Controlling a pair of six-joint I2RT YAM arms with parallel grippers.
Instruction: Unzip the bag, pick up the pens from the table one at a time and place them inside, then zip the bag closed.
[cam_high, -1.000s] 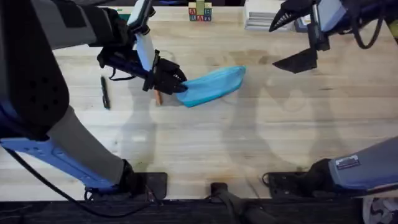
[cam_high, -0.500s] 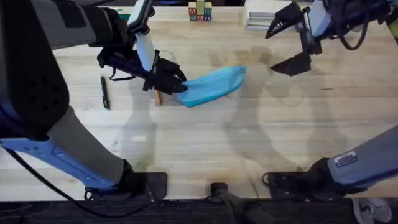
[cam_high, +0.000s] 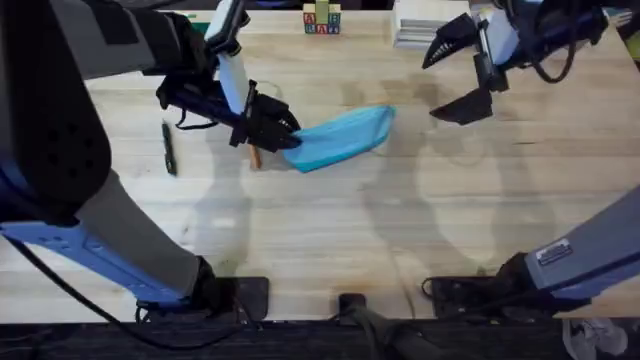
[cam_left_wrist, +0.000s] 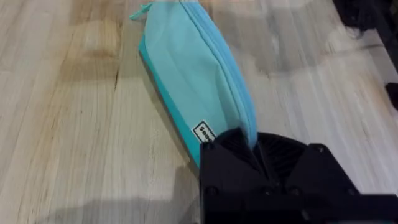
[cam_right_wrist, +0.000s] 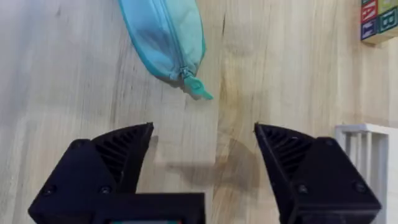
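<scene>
The light blue bag (cam_high: 342, 137) lies slanted on the table (cam_high: 330, 230) with its zipper shut. My left gripper (cam_high: 286, 136) is shut on the bag's near-left end; in the left wrist view the black fingers (cam_left_wrist: 231, 151) pinch the bag (cam_left_wrist: 189, 65) at its zipper seam. An orange pen (cam_high: 254, 157) peeks out under that gripper. A black pen (cam_high: 169, 148) lies further left. My right gripper (cam_high: 452, 76) hovers open to the right of the bag. In the right wrist view the gripper (cam_right_wrist: 204, 152) sits just short of the bag's zipper pull (cam_right_wrist: 198, 88).
Coloured letter blocks (cam_high: 321, 18) stand at the table's far edge, and they appear again as blocks (cam_right_wrist: 378, 18) in the right wrist view. A white rack (cam_high: 424, 26) sits at the back right. Bare wood stretches across the table's near half.
The right gripper has moved left toward the bag's right end, still open. The left gripper and the bag have stayed put.
</scene>
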